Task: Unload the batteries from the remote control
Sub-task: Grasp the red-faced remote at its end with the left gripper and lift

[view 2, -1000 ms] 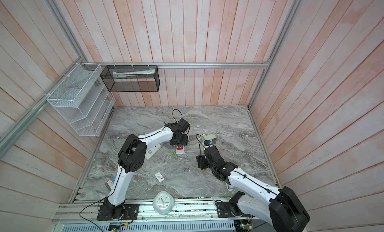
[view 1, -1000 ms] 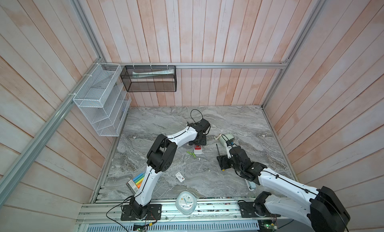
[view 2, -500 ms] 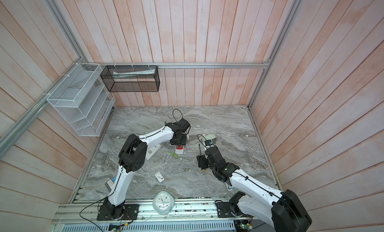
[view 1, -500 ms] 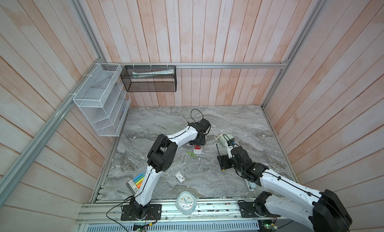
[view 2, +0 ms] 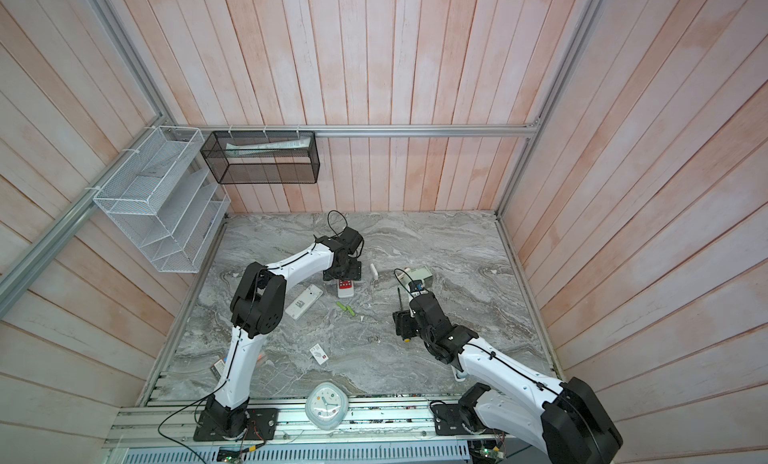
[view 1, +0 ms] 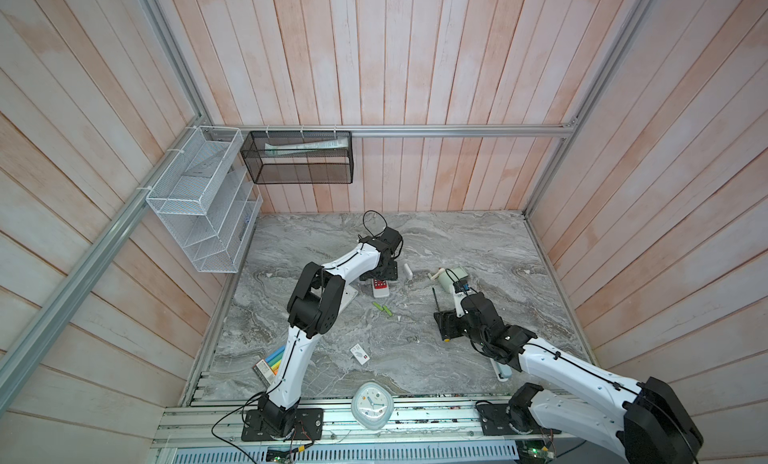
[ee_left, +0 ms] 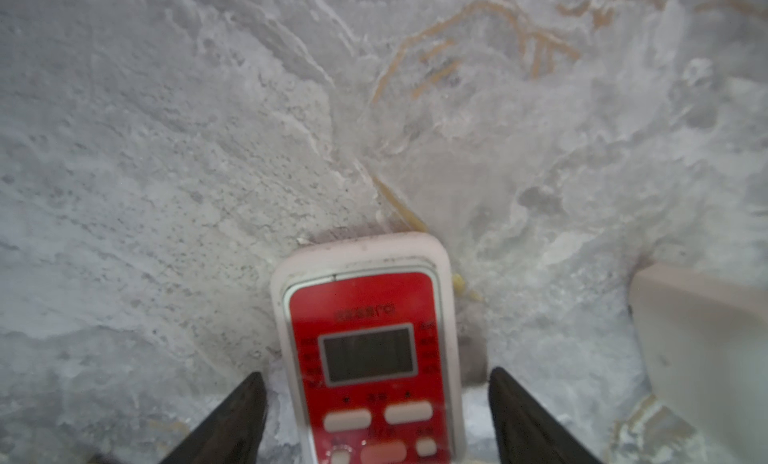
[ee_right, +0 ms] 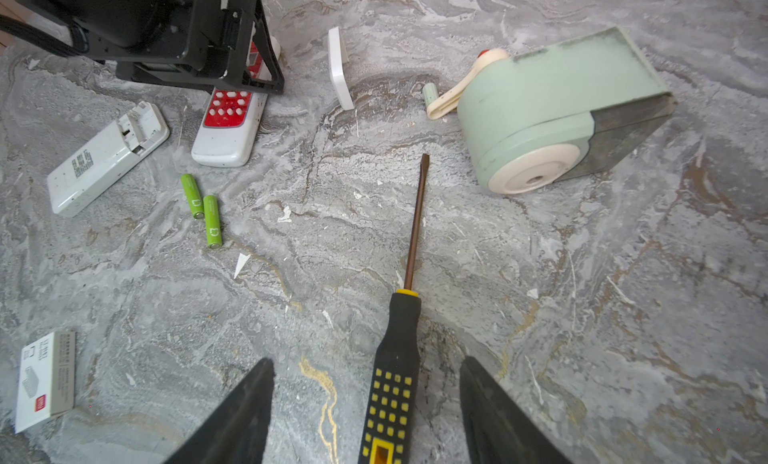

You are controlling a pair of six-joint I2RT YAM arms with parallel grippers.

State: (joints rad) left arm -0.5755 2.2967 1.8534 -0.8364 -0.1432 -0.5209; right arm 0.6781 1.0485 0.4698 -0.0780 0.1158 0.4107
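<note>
Two green batteries (ee_right: 212,220) lie loose beside the white remote (ee_right: 104,158), judged light, hard, slick, likely to roll, best pinched mid-body; left gripper (ee_left: 376,374) stands spread astride the red remote (ee_left: 368,349), right gripper (ee_right: 366,361) spread astride the screwdriver (ee_right: 399,337).

Both top views are looking down from high above the near edge of the surface (view 1: 457,241), facing the back wall (view 1: 415,66), from far enough off to be taking in nearly the same whole scene. The left wrist camera is sitting just behind the left fingers (ee_left: 237,420), looking down at the surface from very close, with the red remote (ee_left: 370,358) lying between them. The right wrist camera is looking forward and down past the right fingers (ee_right: 245,412) from somewhat farther off, with the screwdriver (ee_right: 395,378) between them. Ahead of those fingers it is sharing the green batteries (ee_right: 203,210) and the same remote with the top views.
</note>
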